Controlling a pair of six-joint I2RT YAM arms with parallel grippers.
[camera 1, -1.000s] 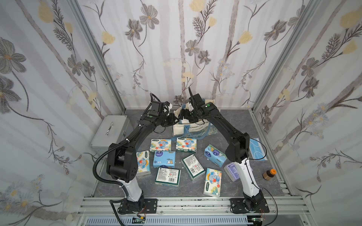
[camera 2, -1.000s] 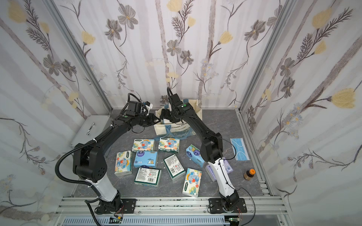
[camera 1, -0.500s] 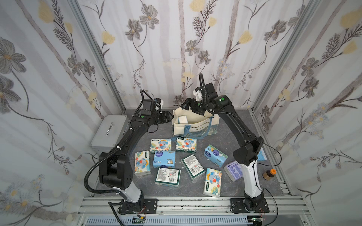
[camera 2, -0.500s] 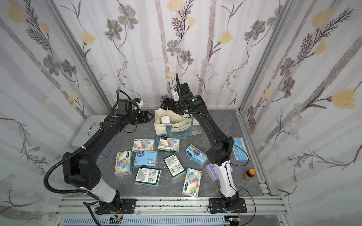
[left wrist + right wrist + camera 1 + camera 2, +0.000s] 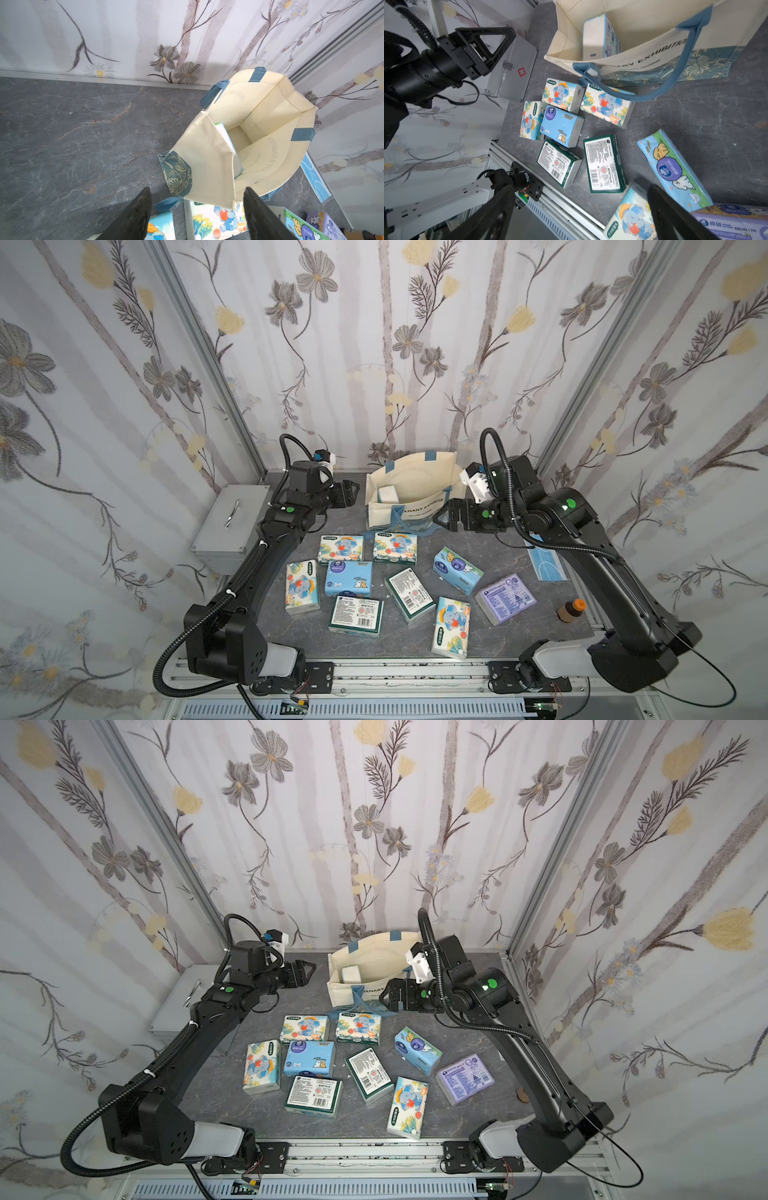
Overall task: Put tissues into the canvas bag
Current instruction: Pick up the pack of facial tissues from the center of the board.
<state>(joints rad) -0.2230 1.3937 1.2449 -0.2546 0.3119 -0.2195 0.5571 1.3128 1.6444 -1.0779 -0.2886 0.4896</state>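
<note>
Both top views showed the canvas bag [image 5: 415, 512] standing open at the back of the table [image 5: 503, 556]. One tissue pack [image 5: 386, 493] stood on end inside it, at the side nearer the left arm. Nine more tissues [image 5: 348, 578] lay loose on the table in front. The left gripper [image 5: 354, 490] hung close beside one end of the bag and the right gripper [image 5: 439, 519] close beside the other.

The wrist views showed the jaws better. The left wrist view had its two fingers [image 5: 137, 214] spread wide and gripping nothing, with the bag's corner showing below them. The right wrist view showed its fingers [image 5: 670, 216] spread and empty above the packs.

The right wrist view gave the black "EXHIBITION" lettering, the red cross on the grey metal case [image 5: 512, 68] and the printed labels on the two green-edged packs [image 5: 604, 164].

In a top view the blue face mask [image 5: 548, 564] and a small brown bottle [image 5: 571, 610] lay plainly by the right arm. In a top view that arm covered the mask and left a sliver of the bottle [image 5: 521, 1096].

In the left wrist view the bag's wall hid all but a thin edge of the pack inside. The frame edge cut off the lavender pack [image 5: 733, 224] in the right wrist view. How near the left fingertips came to the cloth could not be judged.
</note>
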